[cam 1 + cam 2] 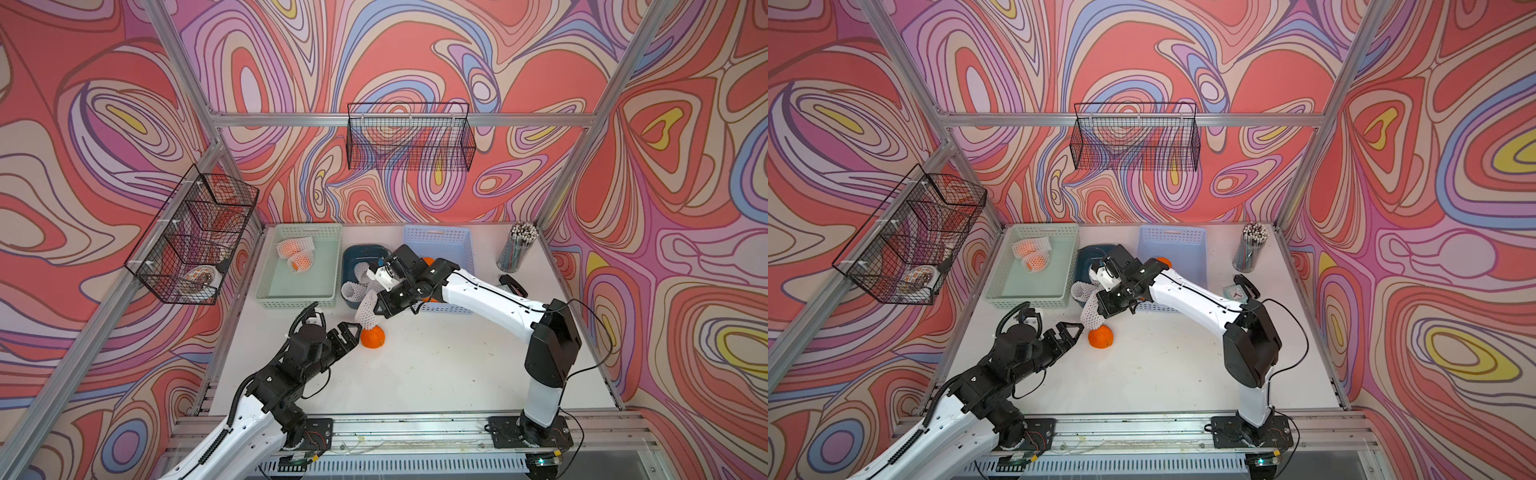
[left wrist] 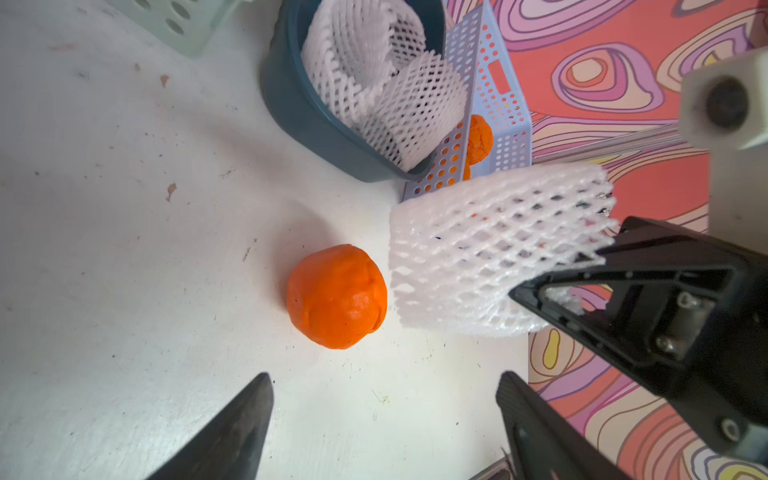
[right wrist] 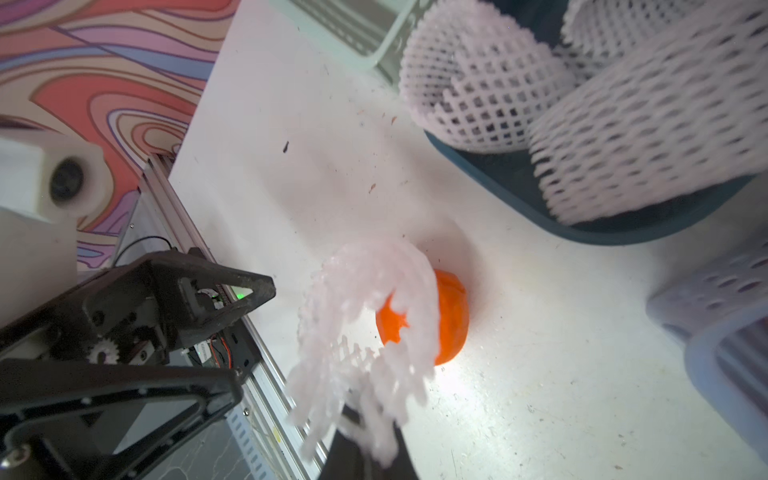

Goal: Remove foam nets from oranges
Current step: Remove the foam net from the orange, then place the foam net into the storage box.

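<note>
Right gripper (image 1: 377,308) is clamped down on one end of a foam net (image 2: 490,249), and the net hangs off its jaws as an empty tube, nothing inside it. Left gripper (image 2: 384,376) has its jaws spread wide with nothing between them, moving well above the table (image 1: 436,365) and pointing at the bare orange (image 2: 336,296).

That orange sits on the white table by itself, fully out of the mesh, just ahead of the left fingertips. The open end of the held net is right next to it. From the left wrist view there looks to be a thin gap, but in both top views the net overlaps the top of the fruit, so I honestly can't say if they touch. The right wrist view is too smeared to settle it.

Just behind that is a dark blue tub (image 2: 299,112) stuffed with empty nets (image 2: 374,62), a couple of them spilling over the rim. On the left side of it is a pale green basket (image 1: 299,299) with two netted oranges (image 1: 301,262) at its far end. On the other side, a light blue basket (image 1: 436,237) has bare oranges (image 2: 480,139) in it, mostly hidden behind the right arm.
</note>
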Controlling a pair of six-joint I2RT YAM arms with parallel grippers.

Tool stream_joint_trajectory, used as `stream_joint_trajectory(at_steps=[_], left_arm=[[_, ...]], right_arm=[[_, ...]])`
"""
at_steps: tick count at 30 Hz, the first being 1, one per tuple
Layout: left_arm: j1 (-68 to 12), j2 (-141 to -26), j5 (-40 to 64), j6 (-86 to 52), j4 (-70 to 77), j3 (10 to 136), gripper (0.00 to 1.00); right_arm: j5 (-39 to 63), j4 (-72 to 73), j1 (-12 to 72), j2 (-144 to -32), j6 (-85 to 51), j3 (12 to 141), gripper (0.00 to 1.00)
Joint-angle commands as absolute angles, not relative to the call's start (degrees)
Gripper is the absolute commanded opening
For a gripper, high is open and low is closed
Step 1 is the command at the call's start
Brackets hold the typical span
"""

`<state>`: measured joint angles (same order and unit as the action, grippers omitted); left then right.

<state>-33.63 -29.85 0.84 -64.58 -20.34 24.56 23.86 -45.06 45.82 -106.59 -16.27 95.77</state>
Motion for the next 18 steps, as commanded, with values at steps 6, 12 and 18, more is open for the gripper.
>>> stream_joint_trajectory(at_steps=[6, 12, 18], left_arm=[[-33.2, -23.2, -7.9, -57.3, -31.8, 31.7, 0.93], [-33.2, -25.5, -9.6, -52.4, -37.2, 37.4, 0.93], [-33.2, -28.7, -8.6, -50.5, -38.2, 40.6, 0.93]], right_arm=[[27.2, -47.0, 40.9, -112.1, -20.5, 106.5, 0.11], [24.7, -51.8, 38.7, -122.1, -20.6, 121.3, 0.14], [23.2, -53.8, 35.8, -131.3, -22.0, 132.7, 0.14]])
